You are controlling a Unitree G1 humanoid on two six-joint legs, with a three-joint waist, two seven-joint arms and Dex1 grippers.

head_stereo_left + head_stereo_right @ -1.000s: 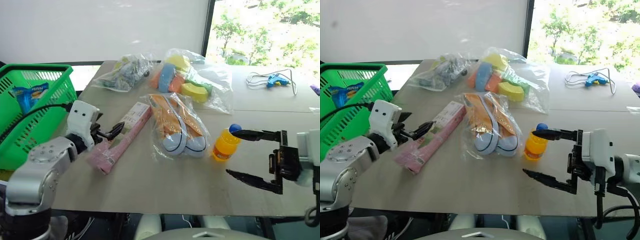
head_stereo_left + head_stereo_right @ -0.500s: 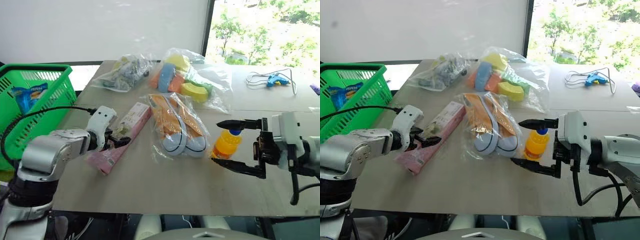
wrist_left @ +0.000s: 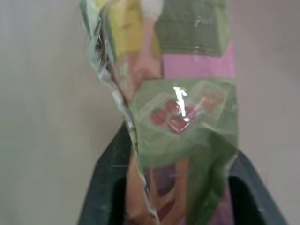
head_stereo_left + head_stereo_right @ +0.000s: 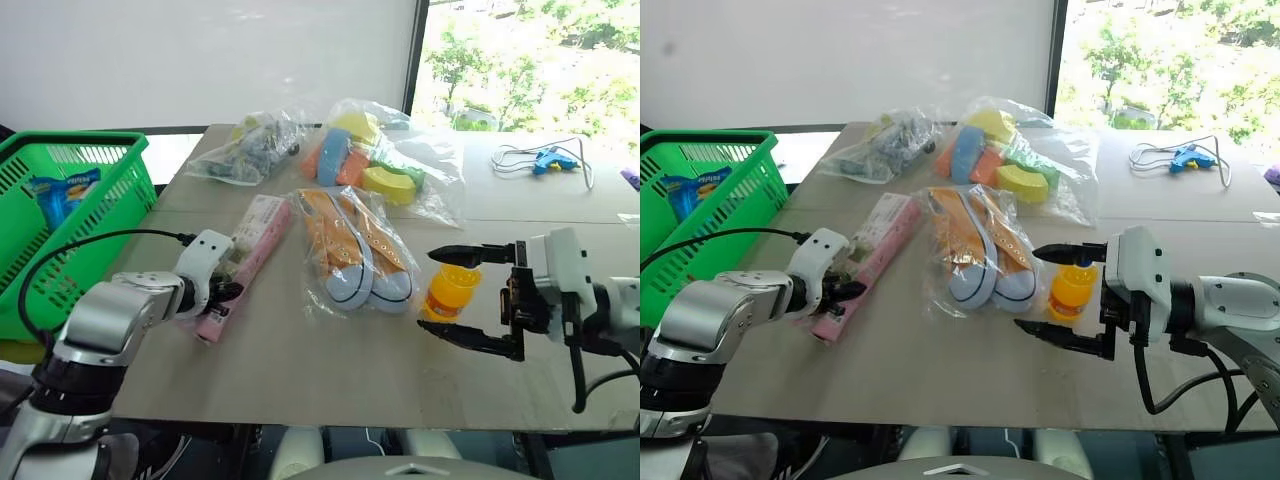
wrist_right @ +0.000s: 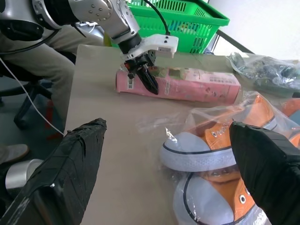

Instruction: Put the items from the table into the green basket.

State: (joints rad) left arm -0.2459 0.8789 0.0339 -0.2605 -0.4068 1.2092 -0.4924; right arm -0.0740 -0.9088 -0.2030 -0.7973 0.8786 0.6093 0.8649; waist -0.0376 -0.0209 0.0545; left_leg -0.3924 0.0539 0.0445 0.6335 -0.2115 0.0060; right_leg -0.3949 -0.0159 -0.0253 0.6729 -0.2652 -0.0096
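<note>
The left claw [image 4: 843, 290] is pinching the near end of the pink box [image 4: 862, 262], which lies on the table [image 4: 940, 380] with the green basket [image 4: 700, 200] at its nine o'clock. The right claw [image 4: 1060, 295] hangs spread high above the table. Next, likely: lift the box and carry it over to the basket.

Bare table [image 4: 300, 380] in front; bagged sneakers [image 4: 355, 250] between pink box [image 4: 245, 262] and bottle [image 4: 452, 290].
</note>
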